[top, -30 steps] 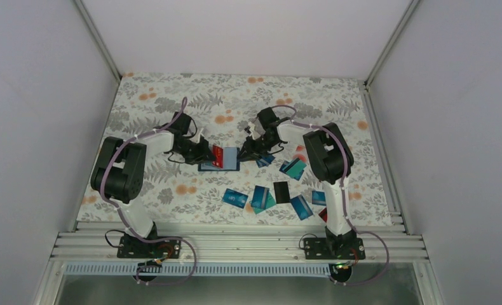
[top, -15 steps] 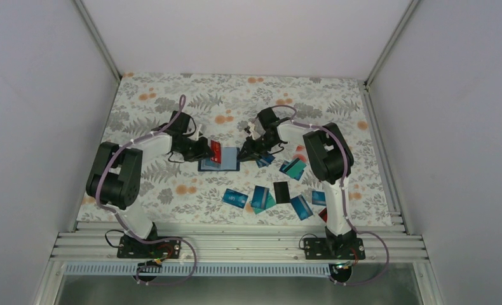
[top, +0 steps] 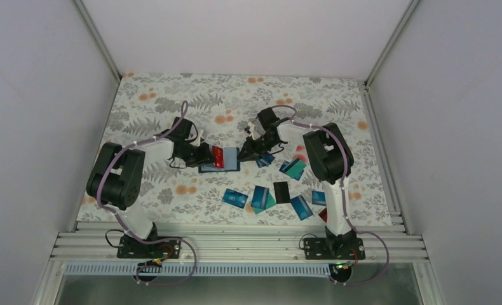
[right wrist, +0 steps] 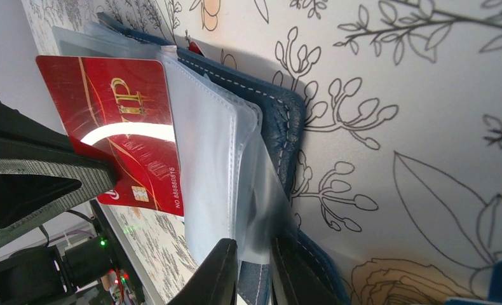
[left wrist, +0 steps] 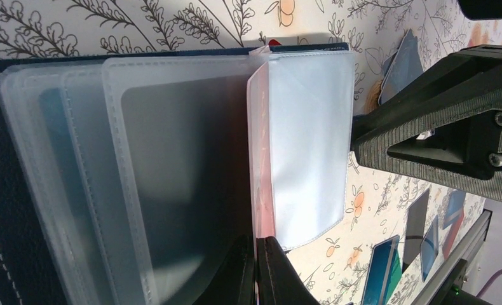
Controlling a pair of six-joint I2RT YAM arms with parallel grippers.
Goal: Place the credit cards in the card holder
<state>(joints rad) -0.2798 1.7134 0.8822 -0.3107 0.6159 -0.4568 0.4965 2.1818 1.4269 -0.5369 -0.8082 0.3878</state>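
The card holder (top: 226, 162) lies open mid-table, dark navy with clear plastic sleeves. My left gripper (top: 208, 155) is shut on a red credit card (top: 217, 155) and holds it on edge at the sleeves. In the left wrist view the gripper (left wrist: 256, 248) pinches the red card (left wrist: 262, 210) edge-on against a clear sleeve (left wrist: 309, 140). My right gripper (top: 246, 152) is shut on the holder's right side. In the right wrist view the right gripper (right wrist: 253, 254) clamps a clear sleeve and the navy cover (right wrist: 280, 127), with the red card (right wrist: 118, 127) beyond.
Several loose blue and teal cards (top: 260, 197) lie in front of the holder, with a flat black card (top: 281, 192) among them. More cards (top: 293, 168) lie to the right by my right arm, and a red one (top: 323, 215) sits near the front edge.
My left gripper lifted the red card slightly up and left, then brought it back down onto the holder's sleeves. The right gripper has stayed put on the holder.
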